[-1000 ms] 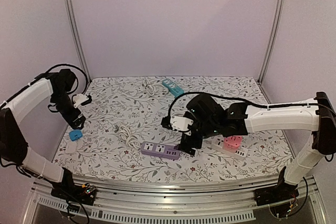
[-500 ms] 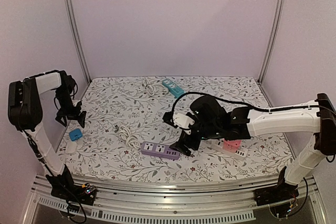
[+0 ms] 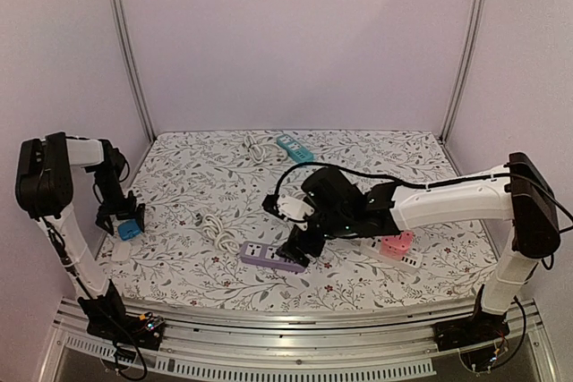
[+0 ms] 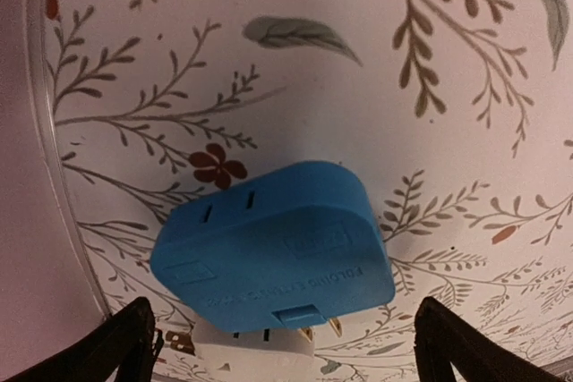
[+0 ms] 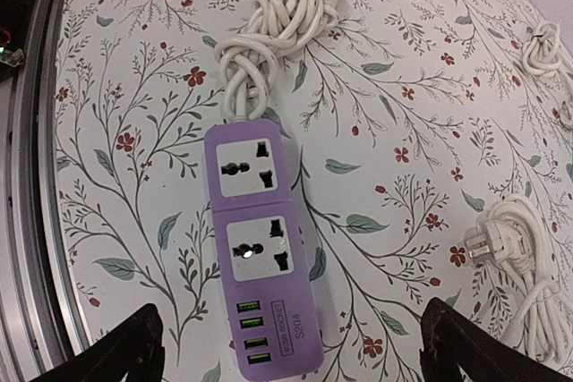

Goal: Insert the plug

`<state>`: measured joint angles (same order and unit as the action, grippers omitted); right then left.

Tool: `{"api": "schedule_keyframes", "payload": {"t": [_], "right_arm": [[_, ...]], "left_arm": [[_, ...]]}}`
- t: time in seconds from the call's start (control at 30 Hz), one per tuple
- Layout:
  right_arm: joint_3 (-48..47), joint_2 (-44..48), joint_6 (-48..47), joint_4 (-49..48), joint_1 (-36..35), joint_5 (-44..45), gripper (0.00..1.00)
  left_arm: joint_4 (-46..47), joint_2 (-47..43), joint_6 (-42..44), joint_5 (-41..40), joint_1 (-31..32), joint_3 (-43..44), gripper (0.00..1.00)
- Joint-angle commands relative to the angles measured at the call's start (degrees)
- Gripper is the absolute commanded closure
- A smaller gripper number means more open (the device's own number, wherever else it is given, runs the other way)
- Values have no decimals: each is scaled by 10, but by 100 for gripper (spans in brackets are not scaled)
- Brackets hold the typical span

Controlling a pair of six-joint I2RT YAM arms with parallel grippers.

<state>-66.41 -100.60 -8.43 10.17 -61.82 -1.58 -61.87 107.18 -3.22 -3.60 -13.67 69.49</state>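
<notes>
A blue plug [image 4: 273, 248] with brass prongs lies on the flowered tablecloth at the far left, partly over a white block [image 4: 255, 357]. My left gripper [image 4: 295, 351] hangs open right above the blue plug [image 3: 131, 228], one finger on each side, not touching it. A purple power strip [image 5: 255, 266] with two sockets and several USB ports lies near the front centre. My right gripper [image 5: 291, 355] is open above the purple power strip [image 3: 271, 258], with nothing between its fingers.
The strip's knotted white cable [image 5: 273, 24] lies just left of it. A white plug with coiled cord [image 5: 491, 243] sits behind it. A pink and white strip [image 3: 397, 245], a teal strip [image 3: 294, 148] and a white cord [image 3: 253, 147] lie farther off.
My left arm has come down and forward from a raised pose to just over the blue plug. My right gripper has shifted left along the purple strip. Both stayed open.
</notes>
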Motion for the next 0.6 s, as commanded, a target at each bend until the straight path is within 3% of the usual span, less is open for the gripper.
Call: {"api": "schedule_keyframes", "payload": {"t": [0.0,0.1,0.57], "right_arm": [[-28,-20,13,9,-1,-3,1],[-32,-21,13,14,-1,-1,1],[-32,-31,12,22,-1,12,1]], "left_arm": [[38,-2,-20,22,-4,-2,0],[48,15,-22,16,-5,-4,3],[60,29,-13,17,-2,-4,43]]}}
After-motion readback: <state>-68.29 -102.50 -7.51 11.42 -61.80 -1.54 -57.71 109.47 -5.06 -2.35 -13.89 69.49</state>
